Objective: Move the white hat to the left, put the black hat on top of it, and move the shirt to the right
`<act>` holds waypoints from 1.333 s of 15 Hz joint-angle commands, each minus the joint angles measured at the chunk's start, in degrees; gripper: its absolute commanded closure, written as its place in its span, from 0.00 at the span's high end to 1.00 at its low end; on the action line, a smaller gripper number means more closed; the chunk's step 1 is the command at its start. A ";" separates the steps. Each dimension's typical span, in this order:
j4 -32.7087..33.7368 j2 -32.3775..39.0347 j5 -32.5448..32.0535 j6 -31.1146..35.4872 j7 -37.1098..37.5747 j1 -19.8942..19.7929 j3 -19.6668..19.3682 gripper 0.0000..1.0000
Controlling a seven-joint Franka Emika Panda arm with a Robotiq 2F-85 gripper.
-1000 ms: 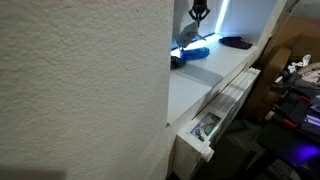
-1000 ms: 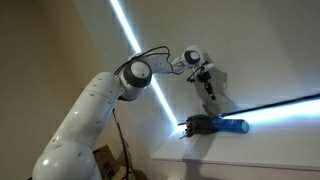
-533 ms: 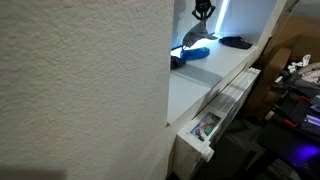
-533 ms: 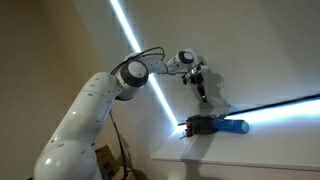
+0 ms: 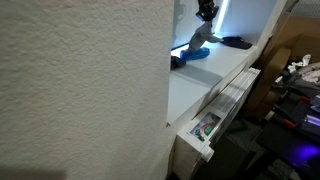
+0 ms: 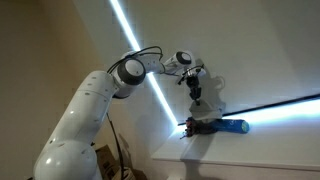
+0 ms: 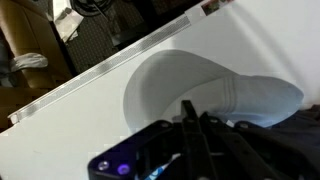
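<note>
My gripper [image 5: 206, 14] is shut on the white hat [image 5: 200, 40], which hangs from it above the white tabletop [image 5: 195, 90]. In the wrist view the pale rounded hat [image 7: 180, 85] fills the middle, and the fingers of my gripper [image 7: 193, 118] are pressed together on its cloth. The bright blue shirt [image 5: 192, 55] lies crumpled on the table just below the hanging hat. The low black hat [image 5: 237, 42] rests on the table beyond it, apart from the gripper. From the side, my gripper [image 6: 197, 98] hovers over the blue shirt [image 6: 228, 127].
A textured wall panel [image 5: 80, 90] blocks much of an exterior view. A white radiator juts out below the table's front edge. Boxes and equipment [image 5: 295, 60] stand beyond the table. The white arm [image 6: 90, 110] reaches up from below.
The gripper has shifted sideways above the table with the white hat hanging from it, staying shut. The blue shirt and black hat have not moved.
</note>
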 commanded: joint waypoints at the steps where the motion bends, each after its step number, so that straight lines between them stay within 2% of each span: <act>1: -0.27 0.00 -0.21 -0.91 -1.61 0.00 0.05 0.09; 8: -0.44 -0.01 -0.32 -1.61 -3.10 0.00 0.09 0.11; 9: -0.44 -0.01 -0.32 -1.62 -3.10 0.00 0.09 0.36; 10: 0.11 0.38 1.69 -0.08 -0.92 -1.56 -0.18 0.37; 11: 0.28 0.44 4.06 1.38 2.20 -3.07 -0.49 0.44; 16: -3.67 -1.46 7.98 6.52 3.95 -11.79 -4.64 0.80; 19: -4.86 -1.13 12.05 9.06 5.87 -17.33 -6.31 0.98; 20: -9.33 -3.09 13.05 11.49 4.82 -19.68 -7.33 1.00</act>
